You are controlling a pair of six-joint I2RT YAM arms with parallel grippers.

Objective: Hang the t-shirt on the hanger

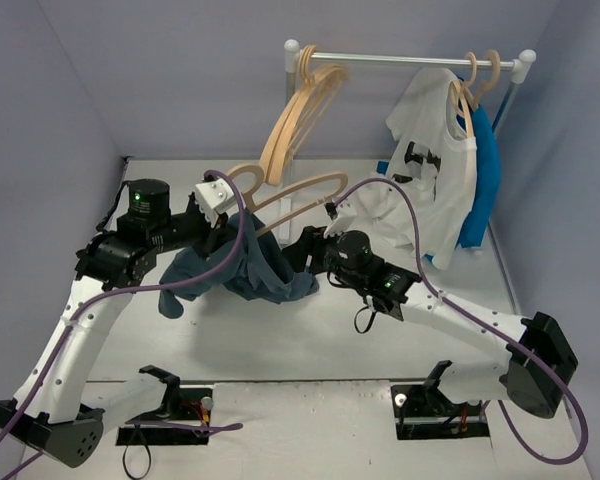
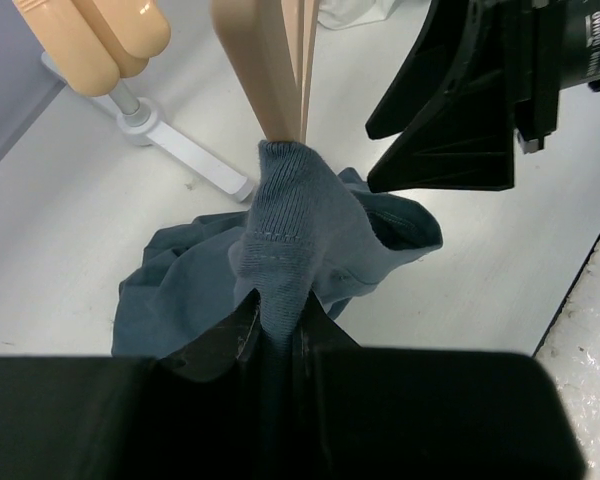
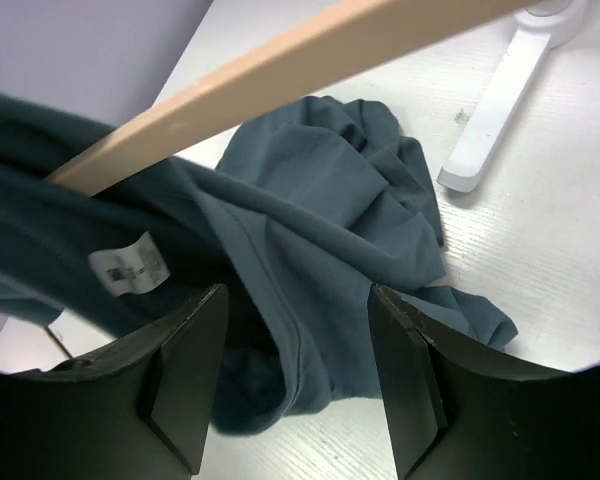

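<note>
Slate-blue t-shirt [image 2: 300, 240] is pinched tight by left gripper [image 2: 280, 325], lower centre; right gripper [image 3: 295, 300], fingers [image 3: 190, 370] apart, should draw loose cloth over hanger [image 3: 280, 60].

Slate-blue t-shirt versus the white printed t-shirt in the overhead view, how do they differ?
The dark slate-blue cotton t-shirt is plain; the white t-shirt carries black print. The slate-blue one is crumpled and pinched in the left gripper; the white one hangs spread out. The slate-blue one only meets one arm of a loose pale wooden hanger; the white one sits on a second wooden hanger on the metal rail. Both are soft fabric tops.
</note>
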